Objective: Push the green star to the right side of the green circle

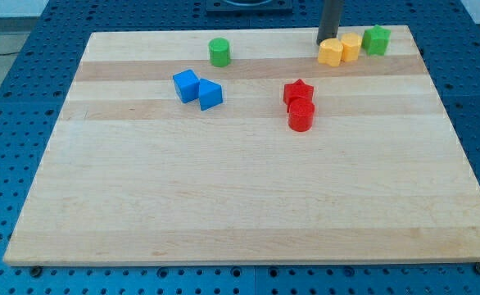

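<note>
The green star (376, 39) sits near the view's top right corner of the wooden board (248, 205). The green circle (219, 52) stands far to its left, near the view's top. My tip (325, 42) comes down from the view's top and ends just left of and behind a yellow block (331, 52). A second yellow block (350, 47) lies between that one and the green star, the three in a touching row. The tip is left of the star, with both yellow blocks between them.
A blue cube (186, 85) and a blue block (210, 94) touch each other left of centre. A red star (298, 92) and a red cylinder (301, 115) touch near the middle. Blue pegboard (27, 74) surrounds the board.
</note>
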Controlling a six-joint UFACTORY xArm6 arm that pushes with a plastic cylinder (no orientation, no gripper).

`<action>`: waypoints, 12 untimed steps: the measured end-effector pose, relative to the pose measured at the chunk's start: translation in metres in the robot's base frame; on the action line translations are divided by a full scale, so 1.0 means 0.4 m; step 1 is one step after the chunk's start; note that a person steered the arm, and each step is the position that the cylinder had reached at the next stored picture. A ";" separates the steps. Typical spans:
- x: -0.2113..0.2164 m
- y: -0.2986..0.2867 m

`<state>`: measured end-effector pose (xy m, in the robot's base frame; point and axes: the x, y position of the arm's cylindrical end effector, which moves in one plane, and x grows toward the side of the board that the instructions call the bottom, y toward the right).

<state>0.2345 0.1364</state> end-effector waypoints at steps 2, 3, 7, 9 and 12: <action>-0.046 0.085; -0.040 0.155; -0.026 0.091; -0.106 0.269; 0.034 0.494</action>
<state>0.2481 0.3340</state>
